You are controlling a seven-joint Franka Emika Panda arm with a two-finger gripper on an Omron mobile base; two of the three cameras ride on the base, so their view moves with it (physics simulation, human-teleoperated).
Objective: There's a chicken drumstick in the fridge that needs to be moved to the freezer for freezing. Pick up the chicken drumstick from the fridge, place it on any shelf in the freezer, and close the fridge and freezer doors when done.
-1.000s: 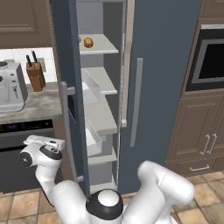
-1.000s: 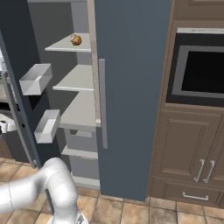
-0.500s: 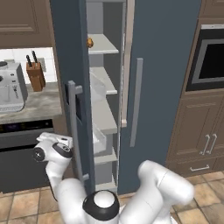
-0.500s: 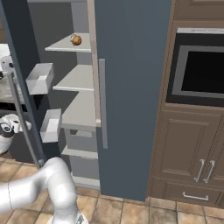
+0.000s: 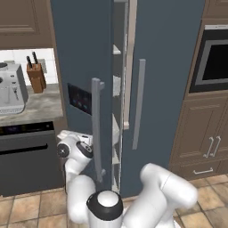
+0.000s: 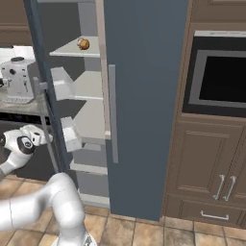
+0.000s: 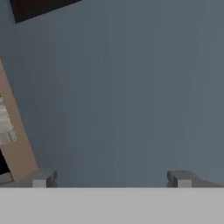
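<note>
Freezer door [image 5: 84, 102] swung partway closed, spread tool [image 7: 111, 177] against it, chicken drumstick [image 6: 83, 44] on freezer shelf

ahead of gripper [image 7: 111, 179]: freezer door [image 5: 82, 67] face fills the way, fingertips spread wide right at it, no pass
gap past door edge: wide opening [image 5: 116, 107] to the freezer shelves [image 6: 89, 86], with room for the hand
beside hand, away from door: counter [image 5: 31, 107] and dark oven front [image 5: 26, 156] close in
</note>
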